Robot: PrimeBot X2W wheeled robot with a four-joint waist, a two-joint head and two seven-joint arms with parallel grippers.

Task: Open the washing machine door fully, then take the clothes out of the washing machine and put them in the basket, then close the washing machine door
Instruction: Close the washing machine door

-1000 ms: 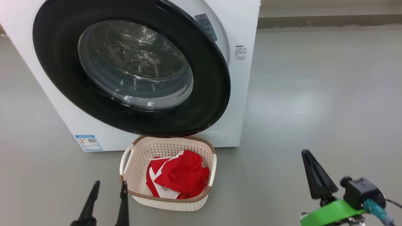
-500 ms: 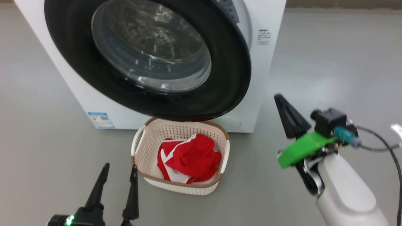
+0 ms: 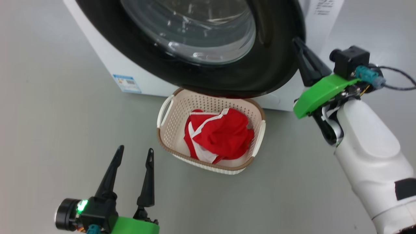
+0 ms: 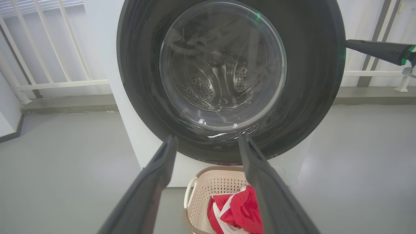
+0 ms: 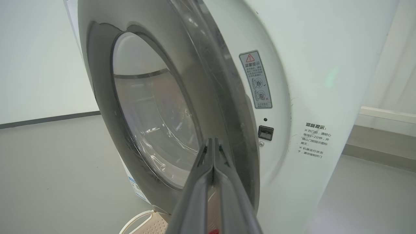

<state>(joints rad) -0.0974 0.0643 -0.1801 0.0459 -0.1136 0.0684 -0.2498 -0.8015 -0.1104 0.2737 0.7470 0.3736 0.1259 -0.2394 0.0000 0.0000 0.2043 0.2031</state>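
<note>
The washing machine (image 5: 325, 65) was seen as a white box on a grey floor (image 3: 48, 113), with a small blue label sticker (image 3: 126, 83) low on its front. The washing machine door (image 3: 276, 58) was found swung nearly against the front but not latched: in the right wrist view its black rim stood a little off the white panel, and the latch slot (image 5: 266, 132) and a warning sticker (image 5: 255, 79) were left uncovered just beside it. Through the bulging glass window (image 3: 201, 32) the perforated steel drum (image 4: 221, 81) could be made out. The right gripper (image 3: 296, 41) was held at the door's outer rim, on the latch side, its two dark fingers pressed flat together with nothing between them; whether the tips were touching the rim could not be told. The left gripper (image 3: 135, 149) was held low and well apart from the machine, its fingers spread wide and nothing gripped. The basket (image 3: 172, 123) was set on the floor just in front of the machine, partly under the lower rim of the door. The clothes (image 3: 224, 133), red with white trim, were heaped inside it. A white railing (image 4: 48, 83) was seen behind the machine in the left wrist view.
</note>
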